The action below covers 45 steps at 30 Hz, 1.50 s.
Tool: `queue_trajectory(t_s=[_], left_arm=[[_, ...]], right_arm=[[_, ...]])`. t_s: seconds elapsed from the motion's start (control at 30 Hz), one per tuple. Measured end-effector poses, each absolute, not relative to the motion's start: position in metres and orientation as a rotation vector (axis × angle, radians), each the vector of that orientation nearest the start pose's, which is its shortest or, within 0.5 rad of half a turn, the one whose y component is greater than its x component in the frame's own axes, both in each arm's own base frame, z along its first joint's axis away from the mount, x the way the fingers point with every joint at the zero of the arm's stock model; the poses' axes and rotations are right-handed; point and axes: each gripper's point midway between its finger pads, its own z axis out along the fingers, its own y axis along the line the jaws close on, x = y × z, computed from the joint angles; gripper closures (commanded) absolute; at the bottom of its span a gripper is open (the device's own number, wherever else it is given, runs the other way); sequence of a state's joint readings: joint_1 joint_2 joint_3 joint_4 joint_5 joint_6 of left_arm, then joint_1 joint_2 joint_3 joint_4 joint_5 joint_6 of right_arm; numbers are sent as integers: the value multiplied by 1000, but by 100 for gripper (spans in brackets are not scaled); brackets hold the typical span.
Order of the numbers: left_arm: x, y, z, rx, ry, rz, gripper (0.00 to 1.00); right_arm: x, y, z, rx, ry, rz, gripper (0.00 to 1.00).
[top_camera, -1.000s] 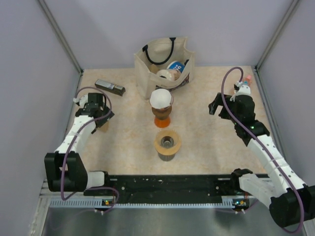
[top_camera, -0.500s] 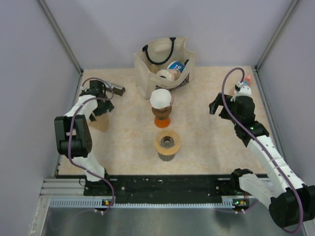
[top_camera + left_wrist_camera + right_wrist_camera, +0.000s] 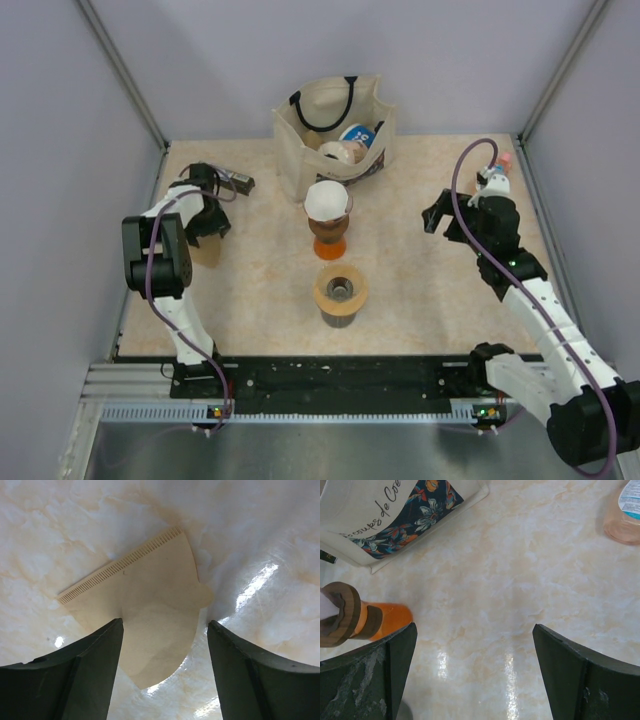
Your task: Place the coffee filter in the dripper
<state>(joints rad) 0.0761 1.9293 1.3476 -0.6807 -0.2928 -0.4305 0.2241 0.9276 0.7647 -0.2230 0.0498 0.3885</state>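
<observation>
left gripper (image 3: 165, 625) stood open astride the flat coffee filter (image 3: 150, 600); right gripper (image 3: 475, 630) was open too, near a bag (image 3: 395, 510) lettered "de coe".

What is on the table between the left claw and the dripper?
Nothing. The top view shows bare table from the left claw to the dripper. The coffee filter lies flat under the claw, seen in the left wrist view.

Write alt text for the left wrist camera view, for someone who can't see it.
A flat, fan-shaped cream coffee filter lies on a glossy marbled beige table, crimped seam along its upper-left edge. The left end effector is open, its dark fingers straddling the filter's lower part.
</observation>
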Motion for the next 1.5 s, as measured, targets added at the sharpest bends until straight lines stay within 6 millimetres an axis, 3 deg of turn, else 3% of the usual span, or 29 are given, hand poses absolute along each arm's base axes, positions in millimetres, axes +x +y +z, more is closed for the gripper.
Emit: queue_trajectory(t_s=[0.63, 0.8, 0.97, 1.23, 1.4, 1.5], left_arm=[[386, 63, 25, -753, 2680, 286, 64], [387, 62, 24, -758, 2676, 276, 78], [389, 62, 23, -763, 2670, 270, 100], [389, 61, 23, -763, 2660, 255, 100], [373, 45, 28, -773, 2653, 133, 100], [370, 31, 44, -760, 2615, 15, 100]], right_arm=[[319, 85, 214, 177, 1953, 386, 1], [319, 85, 214, 177, 1953, 385, 1], [319, 85, 214, 178, 1953, 384, 1], [318, 84, 216, 181, 1946, 379, 1], [318, 84, 216, 181, 1947, 379, 1], [318, 84, 216, 181, 1946, 379, 1]])
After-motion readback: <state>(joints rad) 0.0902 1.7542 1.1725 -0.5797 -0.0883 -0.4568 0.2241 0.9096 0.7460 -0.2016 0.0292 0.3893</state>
